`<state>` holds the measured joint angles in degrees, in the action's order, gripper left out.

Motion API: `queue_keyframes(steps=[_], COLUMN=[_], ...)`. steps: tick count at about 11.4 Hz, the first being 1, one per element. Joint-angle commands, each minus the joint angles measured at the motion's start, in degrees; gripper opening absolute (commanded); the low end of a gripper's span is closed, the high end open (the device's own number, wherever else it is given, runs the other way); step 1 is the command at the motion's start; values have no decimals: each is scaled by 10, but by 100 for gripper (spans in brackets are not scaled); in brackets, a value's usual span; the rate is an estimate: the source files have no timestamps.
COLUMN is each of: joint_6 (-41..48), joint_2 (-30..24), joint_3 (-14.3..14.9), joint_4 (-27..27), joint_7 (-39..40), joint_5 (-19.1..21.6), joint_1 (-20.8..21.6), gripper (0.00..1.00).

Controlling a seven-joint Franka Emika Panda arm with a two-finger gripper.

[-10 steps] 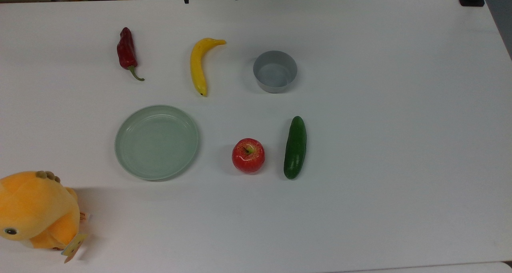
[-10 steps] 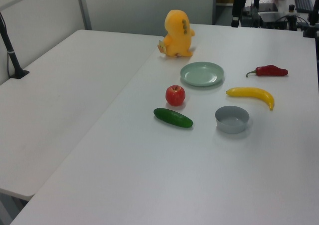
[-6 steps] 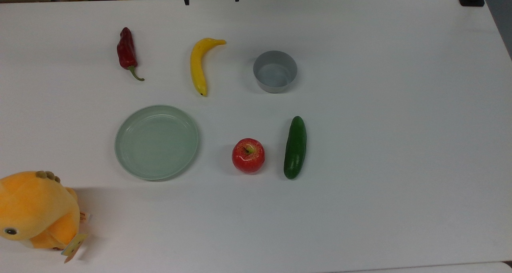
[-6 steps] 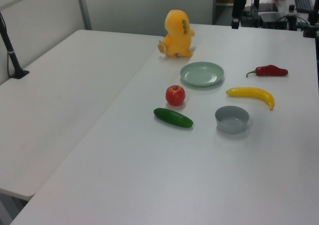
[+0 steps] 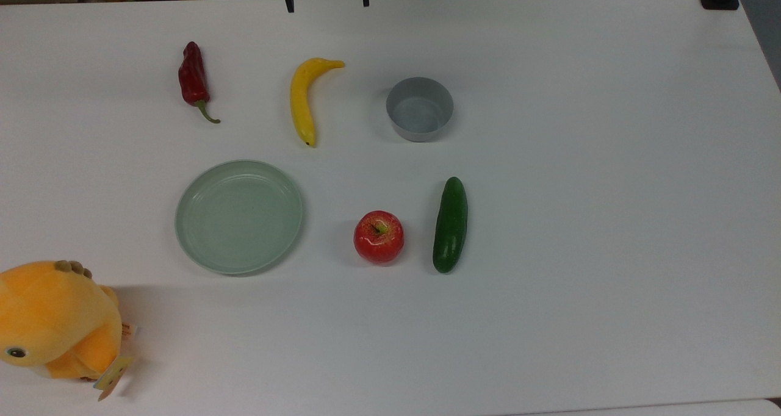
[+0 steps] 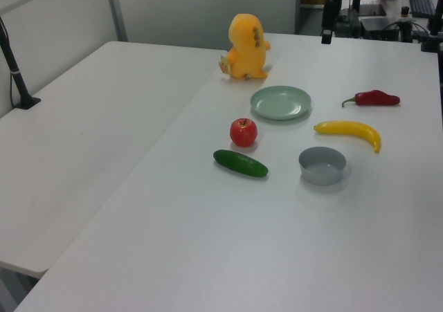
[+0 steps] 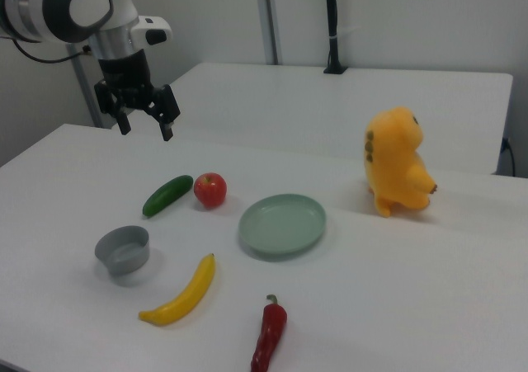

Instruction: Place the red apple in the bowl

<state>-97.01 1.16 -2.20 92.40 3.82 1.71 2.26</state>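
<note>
My end effector (image 7: pixel 145 124) hangs in the air above the tabletop (image 7: pixel 396 306), its 2 fingers spread apart with nothing between them; in the top view its fingertips (image 5: pixel 289 4) poke in at the upper edge.

In the right view, the dark red chili pepper (image 7: pixel 267 333) lies nearest the camera, with the yellow banana (image 7: pixel 183 294) to the right view's left of it. A little farther back sits the bowl (image 7: pixel 123 249), grey and steep-sided, upright, with nothing inside. The pale green plate (image 7: pixel 282 223) lies beyond the banana, also bare. Behind those, the red apple (image 7: pixel 210 190) rests on the tabletop just beside the green cucumber (image 7: pixel 167 195), the 2 close but not touching. My end effector is high above the side of the table where the bowl and banana lie, well apart from the apple. An orange plush toy (image 7: pixel 399 162) stands farther back toward the right view's right.

In the top view the red apple (image 5: pixel 379 236) sits stem-up between the plate (image 5: pixel 238 216) and the cucumber (image 5: pixel 450 224), with the bowl (image 5: pixel 420 108) well apart from it toward the upper edge. The banana (image 5: pixel 304 99) and chili pepper (image 5: pixel 194 80) lie to the top view's left of the bowl, and the plush toy (image 5: pixel 55 320) fills the lower left corner.
</note>
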Motion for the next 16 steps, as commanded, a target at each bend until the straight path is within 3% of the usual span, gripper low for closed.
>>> queue_keyframes(steps=[1,3,7,16], joint_6=[-74,-110,-241,-346], joint_2=[40,81,152,269], joint_3=[10,10,9,3], joint_4=[-10,-45,-58,-65], joint_7=[-2,-3,-28,-37], joint_5=[8,7,7,-11], joint_1=[13,20,28,49], gripper=[100,100,100,100])
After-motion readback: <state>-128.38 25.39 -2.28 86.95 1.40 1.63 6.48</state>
